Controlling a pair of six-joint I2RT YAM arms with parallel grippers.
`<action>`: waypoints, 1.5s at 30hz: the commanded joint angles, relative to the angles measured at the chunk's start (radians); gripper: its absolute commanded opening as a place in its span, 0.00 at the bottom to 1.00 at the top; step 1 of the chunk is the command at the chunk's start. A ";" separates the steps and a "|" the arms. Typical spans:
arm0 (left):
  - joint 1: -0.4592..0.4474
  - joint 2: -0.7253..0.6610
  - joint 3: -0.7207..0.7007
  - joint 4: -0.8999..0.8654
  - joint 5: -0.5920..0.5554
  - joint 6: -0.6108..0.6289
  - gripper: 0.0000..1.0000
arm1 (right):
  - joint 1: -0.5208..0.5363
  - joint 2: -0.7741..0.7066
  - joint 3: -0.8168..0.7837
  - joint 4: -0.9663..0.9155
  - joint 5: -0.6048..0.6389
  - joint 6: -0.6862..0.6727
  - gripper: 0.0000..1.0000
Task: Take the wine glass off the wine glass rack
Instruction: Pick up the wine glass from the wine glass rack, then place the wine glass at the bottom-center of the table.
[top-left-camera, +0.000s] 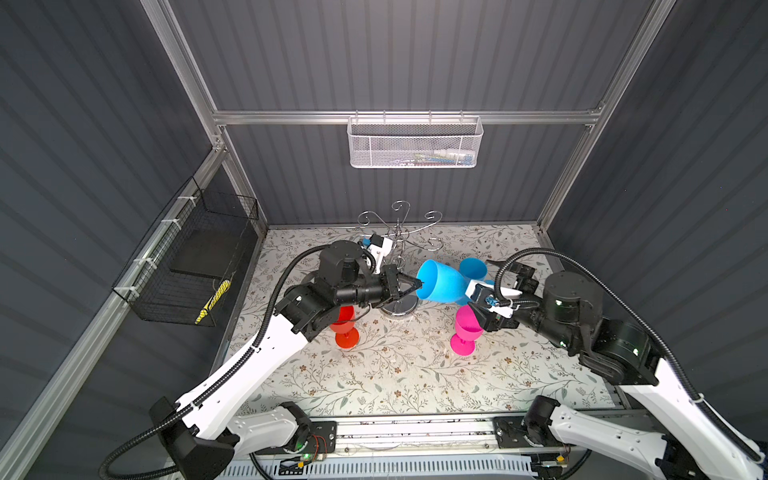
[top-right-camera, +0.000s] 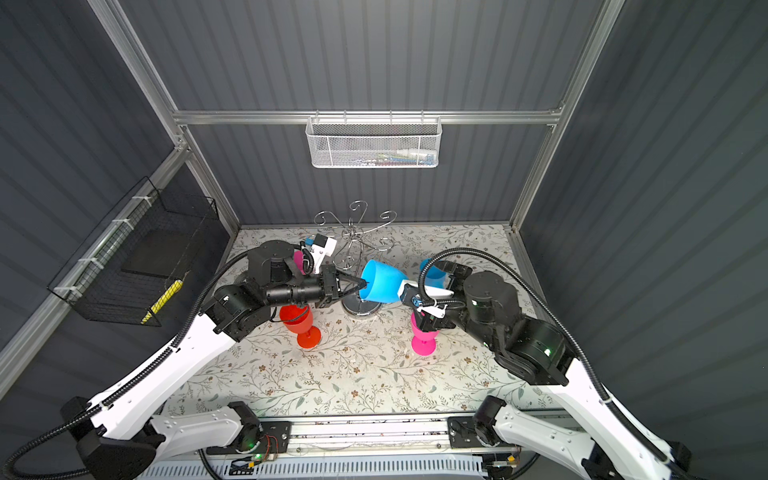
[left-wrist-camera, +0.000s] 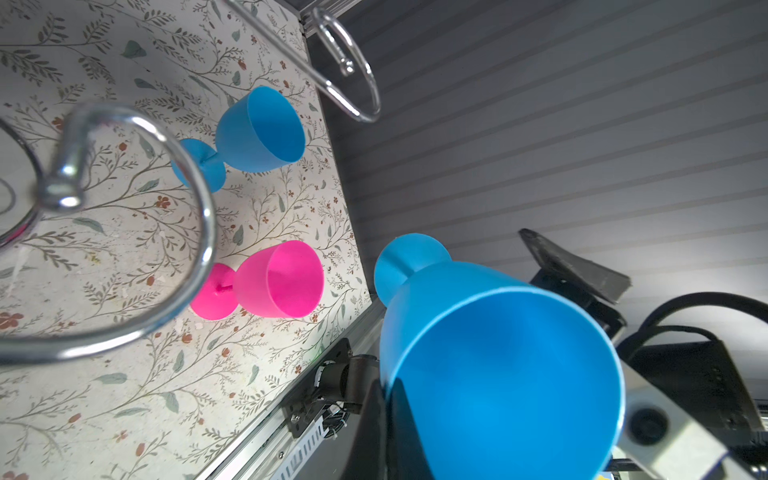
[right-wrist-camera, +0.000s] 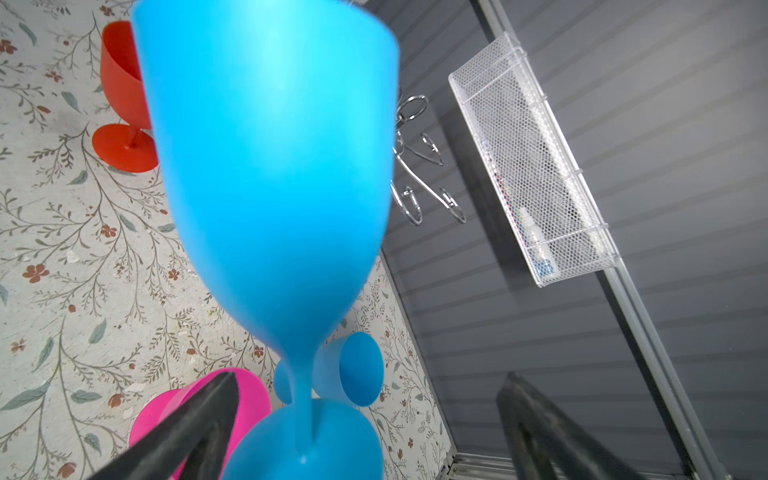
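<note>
A blue wine glass (top-left-camera: 440, 282) (top-right-camera: 382, 284) hangs on its side in the air, just right of the chrome wine glass rack (top-left-camera: 398, 232) (top-right-camera: 352, 237) and clear of its arms. My left gripper (top-left-camera: 417, 284) (left-wrist-camera: 388, 386) is shut on the glass's rim, one finger inside the bowl (left-wrist-camera: 498, 374) and one outside. My right gripper (right-wrist-camera: 370, 376) is open. Its fingers (right-wrist-camera: 208, 415) stand wide on either side of the glass's stem and foot (right-wrist-camera: 307, 440) without touching them. The rack's scroll arms (left-wrist-camera: 199, 232) (right-wrist-camera: 415, 166) carry nothing that I can see.
A red glass (top-left-camera: 345, 328), a pink glass (top-left-camera: 467, 332) and another blue glass (top-left-camera: 473, 268) stand upright on the floral mat. A white mesh basket (top-left-camera: 415, 143) hangs on the back wall. A black wire basket (top-left-camera: 187, 257) hangs on the left wall.
</note>
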 joint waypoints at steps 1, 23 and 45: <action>0.002 -0.034 0.064 -0.137 -0.060 0.089 0.00 | 0.006 -0.055 -0.010 0.070 -0.045 0.056 0.99; -0.001 -0.004 0.287 -0.844 -0.428 0.440 0.00 | 0.005 -0.153 -0.046 0.191 -0.038 0.209 0.99; -0.191 0.157 0.211 -0.889 -0.645 0.412 0.00 | 0.005 -0.165 -0.084 0.189 0.007 0.230 0.99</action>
